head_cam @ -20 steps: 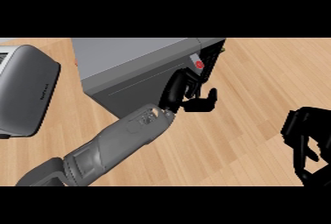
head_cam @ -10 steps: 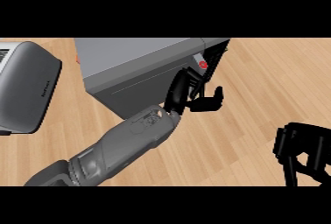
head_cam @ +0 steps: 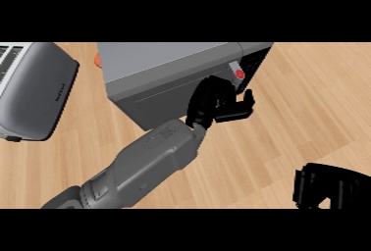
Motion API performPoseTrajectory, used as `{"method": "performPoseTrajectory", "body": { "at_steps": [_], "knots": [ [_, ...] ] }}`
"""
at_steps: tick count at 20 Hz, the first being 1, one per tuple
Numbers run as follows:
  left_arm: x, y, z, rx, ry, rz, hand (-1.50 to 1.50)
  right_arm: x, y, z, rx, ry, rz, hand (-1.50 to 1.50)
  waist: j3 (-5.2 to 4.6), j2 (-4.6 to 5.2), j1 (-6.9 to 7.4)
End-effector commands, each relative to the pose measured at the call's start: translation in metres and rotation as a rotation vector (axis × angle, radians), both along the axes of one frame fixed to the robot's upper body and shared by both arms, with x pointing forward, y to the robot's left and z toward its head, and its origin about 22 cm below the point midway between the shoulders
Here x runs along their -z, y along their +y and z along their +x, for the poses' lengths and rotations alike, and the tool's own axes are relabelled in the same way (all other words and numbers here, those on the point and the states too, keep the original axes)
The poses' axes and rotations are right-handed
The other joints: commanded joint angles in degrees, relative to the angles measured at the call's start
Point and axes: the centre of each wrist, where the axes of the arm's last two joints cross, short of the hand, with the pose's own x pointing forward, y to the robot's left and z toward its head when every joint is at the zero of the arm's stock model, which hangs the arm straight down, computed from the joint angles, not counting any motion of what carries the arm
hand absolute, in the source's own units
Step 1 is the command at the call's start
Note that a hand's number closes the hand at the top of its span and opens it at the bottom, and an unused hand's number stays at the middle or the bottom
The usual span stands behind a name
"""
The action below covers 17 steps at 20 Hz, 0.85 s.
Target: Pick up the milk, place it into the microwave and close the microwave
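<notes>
A: Head view: left black hand (head_cam: pixel 217 105) against the front of the grey boxy microwave (head_cam: pixel 170 68), fingers bent, holding nothing, just below the red-buttoned control strip (head_cam: pixel 237 72). Milk nowhere visible; presumably already inside, cannot confirm.

B: Right black hand (head_cam: pixel 330 188) low at the view's right edge; impossible to tell whether open or closed. Best way to finish the closing?

A: Push square along the door face, palm flat, well off the red button, until flush. Grey slotted toaster (head_cam: pixel 33 93) at left, well apart, no obstacle
</notes>
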Motion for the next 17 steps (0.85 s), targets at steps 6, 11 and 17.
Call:
{"method": "performPoseTrajectory", "body": {
  "at_steps": [6, 11, 17],
  "knots": [
    [0.032, 0.039, 0.02, -0.092, 0.15, -0.124, 1.5, 0.009, 0.022, -0.029, 0.009, 0.033, 0.058, 1.5, -0.17, -0.26, 3.83],
    [0.051, 0.054, 0.018, -0.052, 0.143, -0.132, 1.5, 0.008, 0.031, -0.044, 0.034, 0.034, 0.071, 1.5, -0.29, -0.14, 4.73],
    [0.06, 0.059, 0.018, -0.015, 0.141, -0.155, 1.5, 0.006, 0.045, -0.062, 0.039, 0.034, 0.081, 1.5, -0.23, -0.62, 5.91]
  ]
}}
